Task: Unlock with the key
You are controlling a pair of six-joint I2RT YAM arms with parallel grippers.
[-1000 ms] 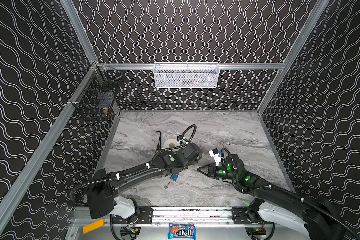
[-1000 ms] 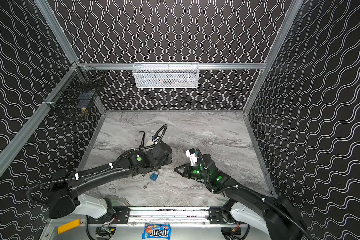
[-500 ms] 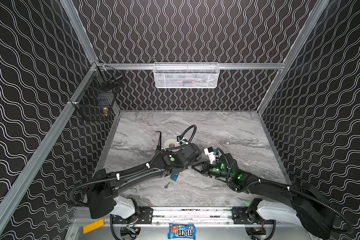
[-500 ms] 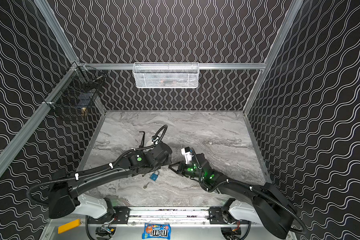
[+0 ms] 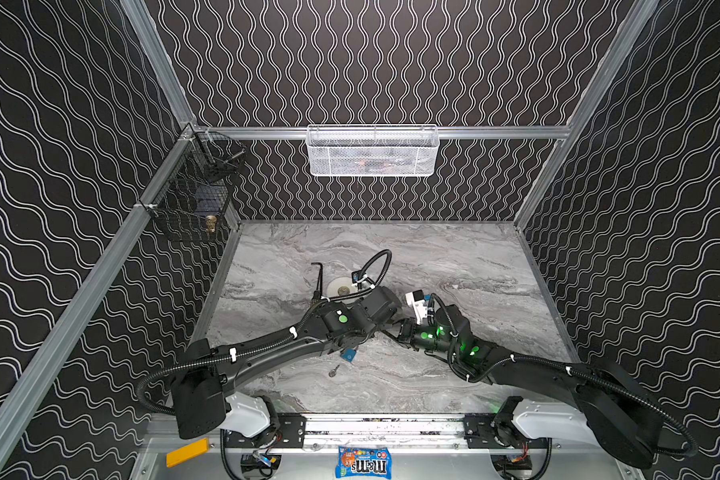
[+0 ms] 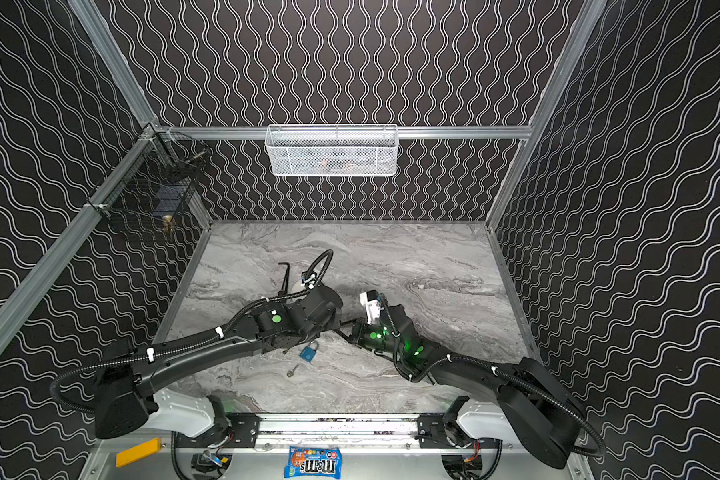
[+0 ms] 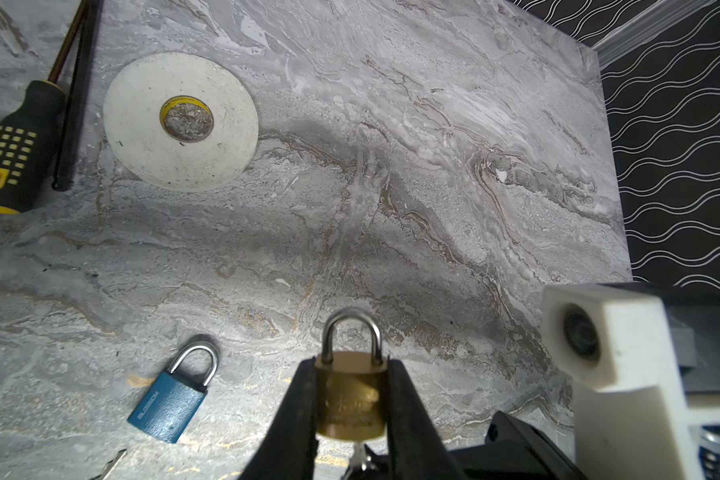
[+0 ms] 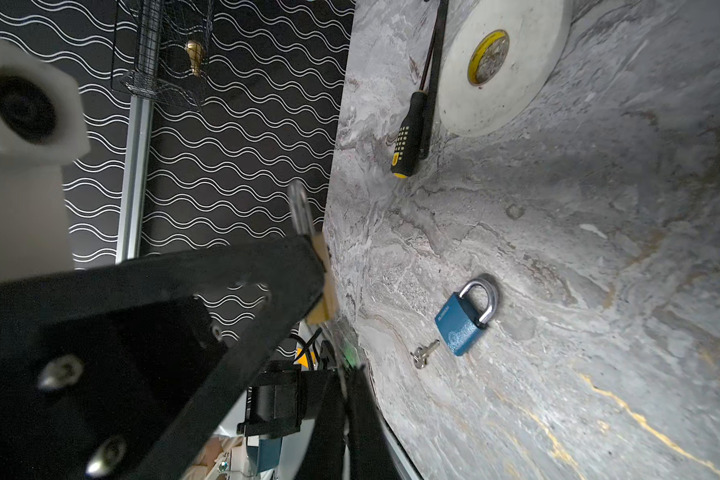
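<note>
My left gripper (image 7: pixel 350 368) is shut on a brass padlock (image 7: pixel 350 399), one finger on each side of its body, shackle (image 7: pixel 352 328) pointing away from the wrist. A silver key (image 7: pixel 360 459) shows its head right at the padlock's underside; its blade is hidden. My right gripper (image 8: pixel 344 399) is shut on that key and meets the left gripper from the right in both top views (image 5: pixel 387 330) (image 6: pixel 341 330). In the right wrist view only the padlock's edge (image 8: pixel 323 286) shows, past a left finger.
A blue padlock (image 5: pixel 348 355) (image 7: pixel 171 399) lies on the marble table (image 5: pixel 454 257) with a loose key (image 5: pixel 333 370) (image 8: pixel 424 354) beside it. Farther back lie a white tape roll (image 7: pixel 179 120), a screwdriver (image 7: pixel 13 153) and a hex key (image 7: pixel 75 95). Baskets hang on the walls.
My right gripper has moved left across the table up to the left gripper, bringing the key to the padlock's underside. The left arm has held still.
</note>
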